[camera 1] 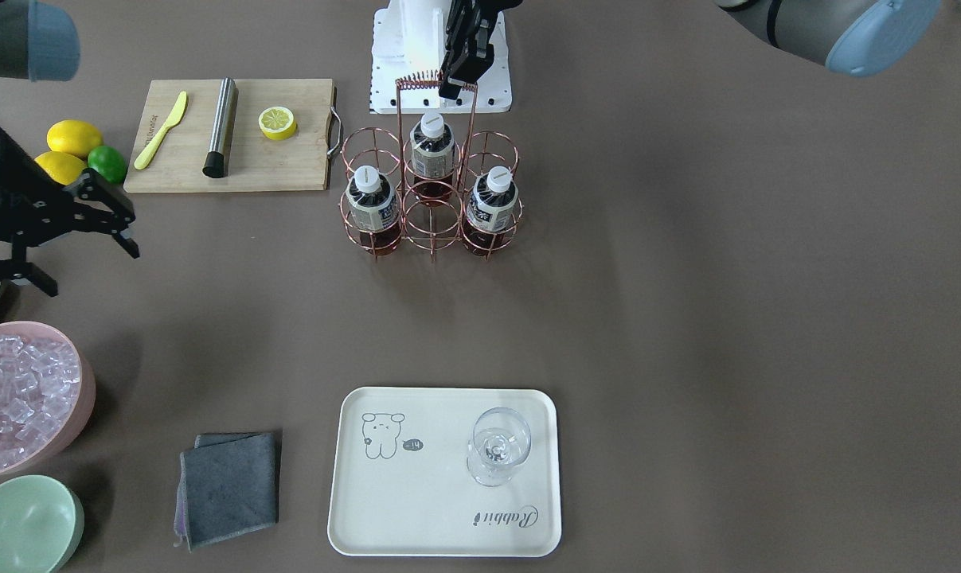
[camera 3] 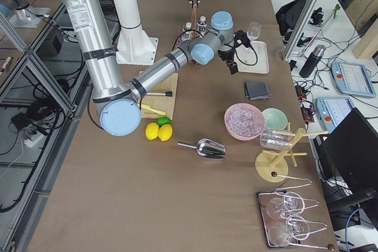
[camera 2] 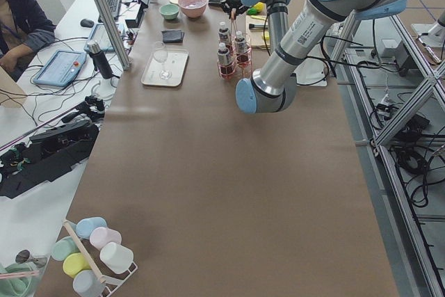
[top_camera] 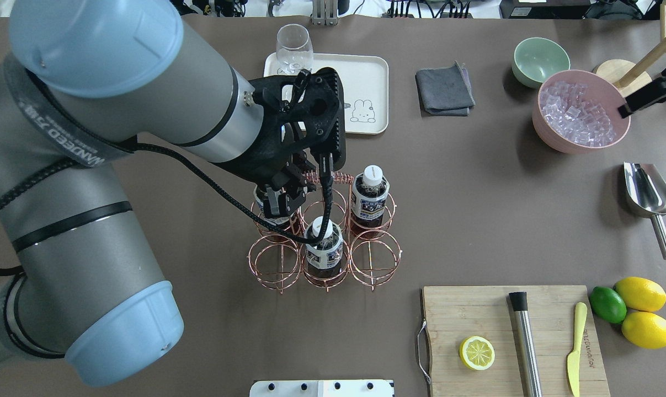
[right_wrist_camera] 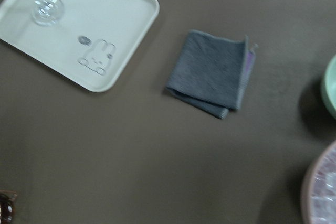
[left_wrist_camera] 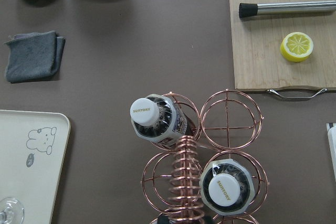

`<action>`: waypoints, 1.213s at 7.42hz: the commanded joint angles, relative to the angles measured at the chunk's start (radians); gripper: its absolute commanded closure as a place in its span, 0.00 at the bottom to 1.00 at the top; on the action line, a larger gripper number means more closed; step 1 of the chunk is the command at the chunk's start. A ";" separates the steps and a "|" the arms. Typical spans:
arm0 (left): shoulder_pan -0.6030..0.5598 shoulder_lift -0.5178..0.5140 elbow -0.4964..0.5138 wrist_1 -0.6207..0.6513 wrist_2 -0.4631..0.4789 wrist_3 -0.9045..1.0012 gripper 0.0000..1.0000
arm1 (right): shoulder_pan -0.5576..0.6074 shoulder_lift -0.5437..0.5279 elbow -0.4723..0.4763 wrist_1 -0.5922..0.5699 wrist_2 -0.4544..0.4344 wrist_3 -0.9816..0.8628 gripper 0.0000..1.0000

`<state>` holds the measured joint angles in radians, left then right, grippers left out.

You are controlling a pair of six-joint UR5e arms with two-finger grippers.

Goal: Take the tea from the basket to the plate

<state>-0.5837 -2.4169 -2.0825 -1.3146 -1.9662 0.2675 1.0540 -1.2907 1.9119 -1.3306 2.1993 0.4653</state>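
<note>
The left gripper (camera 1: 458, 86) hangs at the top centre of the front-facing view, right over the coiled handle of the basket (camera 1: 432, 213). Its wrist view shows a dark fingertip on each side of the coil, so the jaws most likely grip the handle. Three tea bottles (camera 1: 432, 147) stand upright in the basket: one in the middle upper ring, two in the lower left and lower right rings. The plate (camera 1: 416, 509) lies at the bottom centre, well apart from the basket, carrying a glass (camera 1: 498, 454). At the left edge the right gripper (camera 1: 98, 255) hovers wide open and empty.
</note>
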 commanded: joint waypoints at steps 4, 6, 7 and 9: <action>0.008 0.015 -0.007 0.000 0.001 -0.001 1.00 | -0.317 0.043 -0.008 0.562 -0.310 0.329 0.00; 0.008 0.016 -0.005 0.000 0.001 -0.001 1.00 | -0.409 0.044 0.008 0.553 -0.415 0.328 0.00; 0.008 0.016 -0.007 0.000 0.001 -0.001 1.00 | -0.422 0.041 0.013 0.551 -0.417 0.326 0.00; 0.012 0.016 -0.007 -0.005 0.001 -0.001 1.00 | -0.475 0.044 0.019 0.532 -0.465 0.326 0.00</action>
<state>-0.5736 -2.4007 -2.0888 -1.3160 -1.9650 0.2669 0.6297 -1.2488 1.9239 -0.7791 1.7837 0.7925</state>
